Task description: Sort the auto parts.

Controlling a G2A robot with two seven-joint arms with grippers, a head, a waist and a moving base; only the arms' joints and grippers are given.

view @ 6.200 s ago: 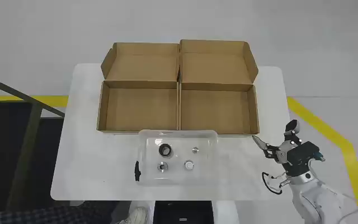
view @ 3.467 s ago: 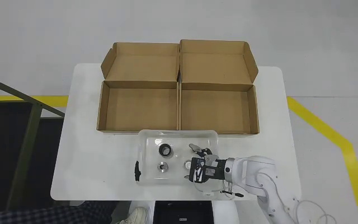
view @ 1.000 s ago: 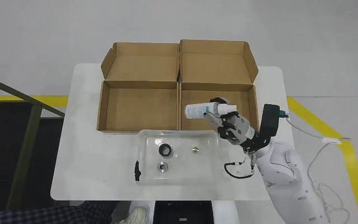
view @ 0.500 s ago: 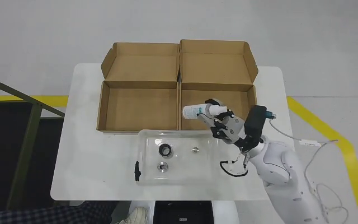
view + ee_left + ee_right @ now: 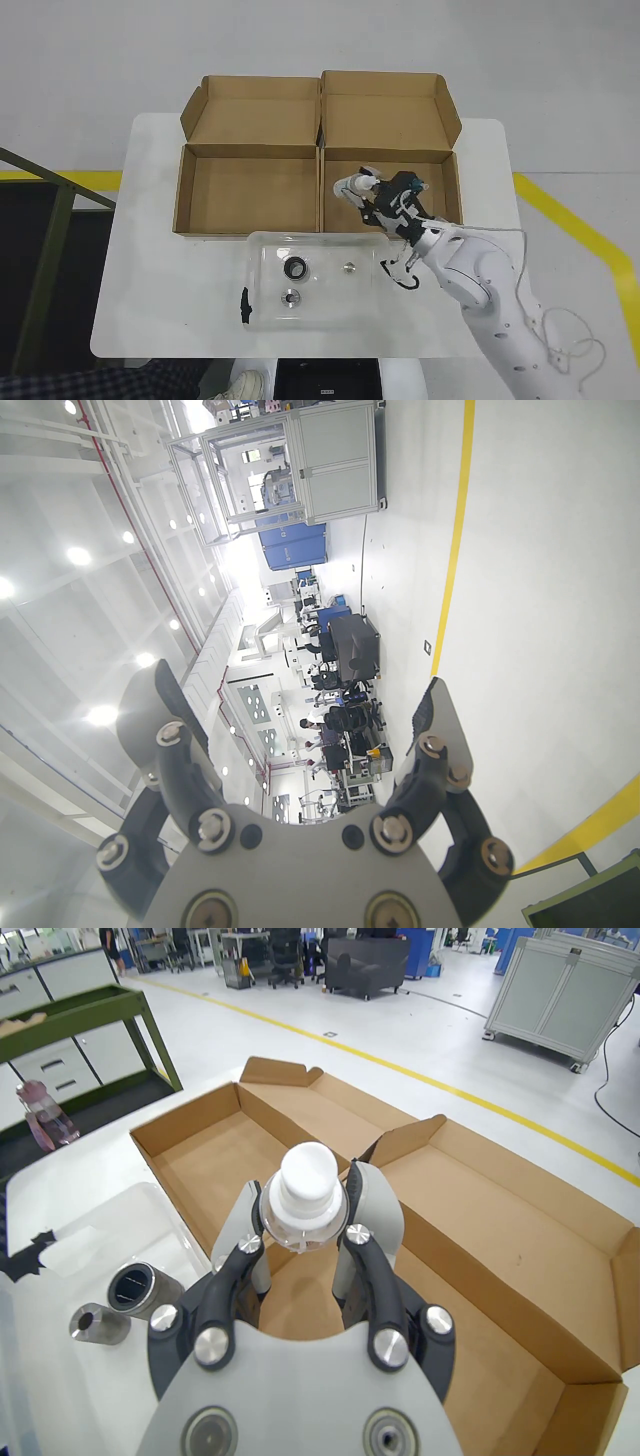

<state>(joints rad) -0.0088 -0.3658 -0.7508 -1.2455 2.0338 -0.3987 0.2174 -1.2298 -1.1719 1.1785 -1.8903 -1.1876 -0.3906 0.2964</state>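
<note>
White plastic part (image 5: 349, 185) is clamped in the right gripper (image 5: 368, 190). In the top view it hangs over the right cardboard box (image 5: 440, 205), close to the wall shared with the left box (image 5: 245, 195). In the right wrist view its long axis points straight out from the fingers (image 5: 372, 1193), with the box floor underneath. Two steel sleeves (image 5: 137, 1285) lie in the clear tray (image 5: 258, 245). In the left wrist view the left gripper (image 5: 300, 692) is spread open and empty.

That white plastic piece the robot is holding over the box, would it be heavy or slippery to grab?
The white plastic piece looks hollow and partly see-through, so probably light. Its round, smooth body, pinched by the right gripper, might twist or slip. Laid on its side in the cardboard box, it would likely roll.
</note>
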